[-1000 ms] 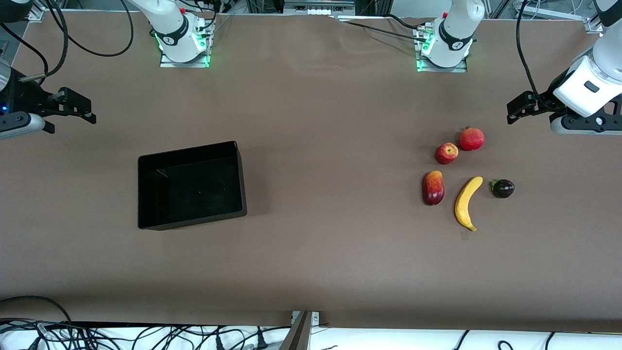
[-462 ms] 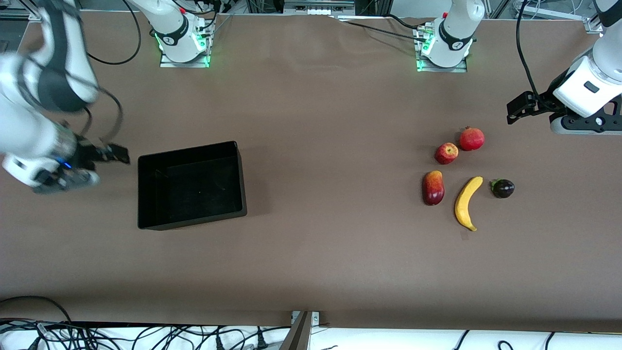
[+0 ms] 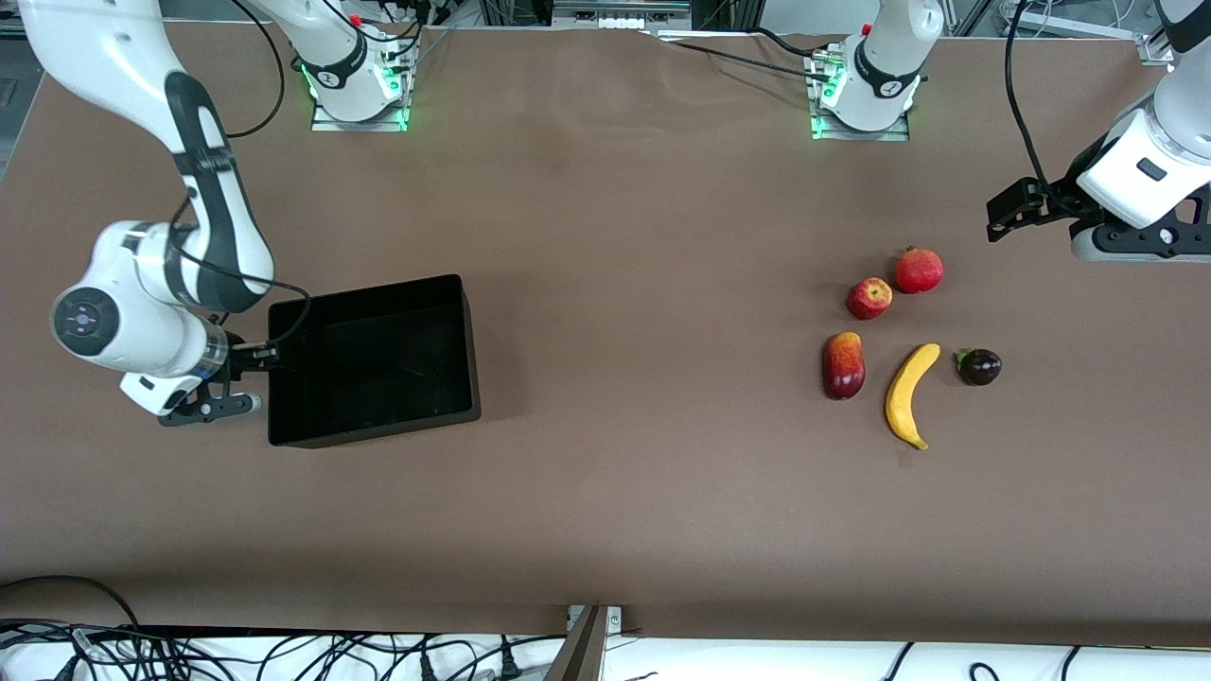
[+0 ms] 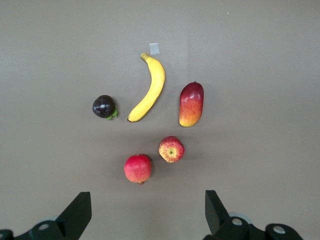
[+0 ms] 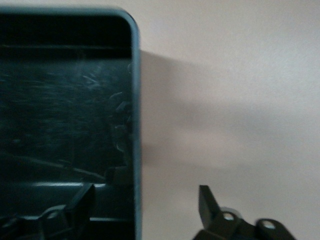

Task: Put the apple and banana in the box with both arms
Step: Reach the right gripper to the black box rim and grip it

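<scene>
Apple [image 3: 868, 298] lay on the table [image 3: 643, 236] toward the left arm's end, just beside a pomegranate [image 3: 919, 270] and nearer the front cam than it. Banana [image 3: 910, 393] lay nearer the cam again, betw. a red-yellow mango [image 3: 843, 365] and a dark mangosteen [image 3: 979, 366], touching neither. All five fruits also showed in the left wrist view: apple [image 4: 171, 149], banana [image 4: 149, 89], pomegranate [image 4: 138, 168], mango [image 4: 191, 104], mangosteen [image 4: 104, 106].

Box [image 3: 371, 359] sat well apart from the fruit, toward the right arm's end, nothing in it.

Right gripper [image 3: 254, 360] was at the box wall facing the right arm's end; in the right wrist view its fingers [image 5: 206, 200] were spread, one inside the wall [image 5: 134, 125], one outside, not pressing it.

Left gripper [image 3: 1005, 210] hung over bare table at the left arm's end, fingers [image 4: 212, 205] spread w/ nothing betw. them.
</scene>
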`<control>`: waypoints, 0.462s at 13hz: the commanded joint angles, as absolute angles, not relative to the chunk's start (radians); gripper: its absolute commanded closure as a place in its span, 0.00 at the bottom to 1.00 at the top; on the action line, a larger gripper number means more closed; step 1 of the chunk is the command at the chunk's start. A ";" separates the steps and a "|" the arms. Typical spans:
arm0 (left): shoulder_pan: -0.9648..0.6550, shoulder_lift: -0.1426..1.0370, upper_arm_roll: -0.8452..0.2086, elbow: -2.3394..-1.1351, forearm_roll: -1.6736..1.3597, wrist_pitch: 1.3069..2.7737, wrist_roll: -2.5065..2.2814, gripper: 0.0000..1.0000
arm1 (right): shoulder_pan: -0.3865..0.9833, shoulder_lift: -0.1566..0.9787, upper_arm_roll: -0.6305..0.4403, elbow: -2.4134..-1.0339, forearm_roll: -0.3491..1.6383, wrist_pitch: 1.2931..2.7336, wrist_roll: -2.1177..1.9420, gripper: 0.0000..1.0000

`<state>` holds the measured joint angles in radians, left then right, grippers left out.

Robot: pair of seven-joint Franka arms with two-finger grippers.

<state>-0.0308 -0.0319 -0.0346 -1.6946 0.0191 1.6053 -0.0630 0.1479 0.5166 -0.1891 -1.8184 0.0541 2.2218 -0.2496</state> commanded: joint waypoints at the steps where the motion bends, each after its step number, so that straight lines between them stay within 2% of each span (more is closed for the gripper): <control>1: -0.025 -0.026 -0.035 -1.675 0.000 1.586 -0.038 0.00 | 0.137 0.497 -0.186 -1.862 0.061 2.249 -0.259 0.54; 3: -0.025 -0.026 -0.035 -1.675 0.000 1.586 -0.038 0.00 | 0.133 0.502 -0.186 -1.862 0.064 2.244 -0.256 1.00; 6: -0.025 -0.026 -0.035 -1.675 0.000 1.586 -0.040 0.00 | 0.140 0.499 -0.184 -1.839 0.113 2.235 -0.264 1.00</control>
<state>-0.0308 -0.0318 -0.0346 -1.6946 0.0191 1.6052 -0.0630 0.1430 0.5261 -0.1906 -1.8392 0.0901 2.2392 -0.2490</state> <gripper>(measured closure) 0.000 0.811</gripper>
